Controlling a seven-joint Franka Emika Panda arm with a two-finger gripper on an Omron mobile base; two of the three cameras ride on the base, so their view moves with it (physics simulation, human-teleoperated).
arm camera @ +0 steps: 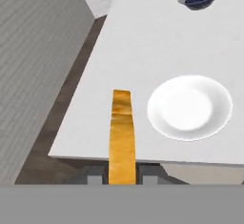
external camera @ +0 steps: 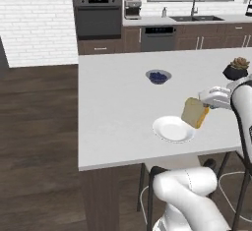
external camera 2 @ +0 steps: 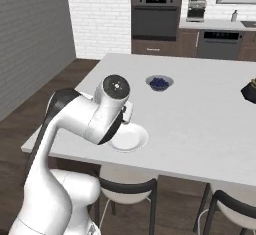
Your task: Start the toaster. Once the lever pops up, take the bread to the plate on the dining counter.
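Fingertips [arm camera: 95,176] were seen at the bottom of the hand view, pressed against the two faces of the bread [arm camera: 122,137], which stood between them on edge with its orange-brown crust toward the camera. The gripper [external camera: 205,108] was thus closed on the slice, not spread and not fully together. In the left base view the slice was held tilted, clear of the surface, its lower corner hanging just above the near right rim of the plate [external camera: 170,129]. In the hand view the plate lay to one side of the bread, not directly under it. The plate rested bare on the dining counter [external camera: 113,107], near its front edge. Farther back on the same top a small bowl with blue contents [external camera: 158,76] was seen, and a potted plant [external camera: 236,69] stood toward the far right.

Progress was judged as late: the bread was already out of the toaster and carried over to the island. What was left appeared to be a short shift to centre the slice over the plate, a lowering, and a release of the grip.
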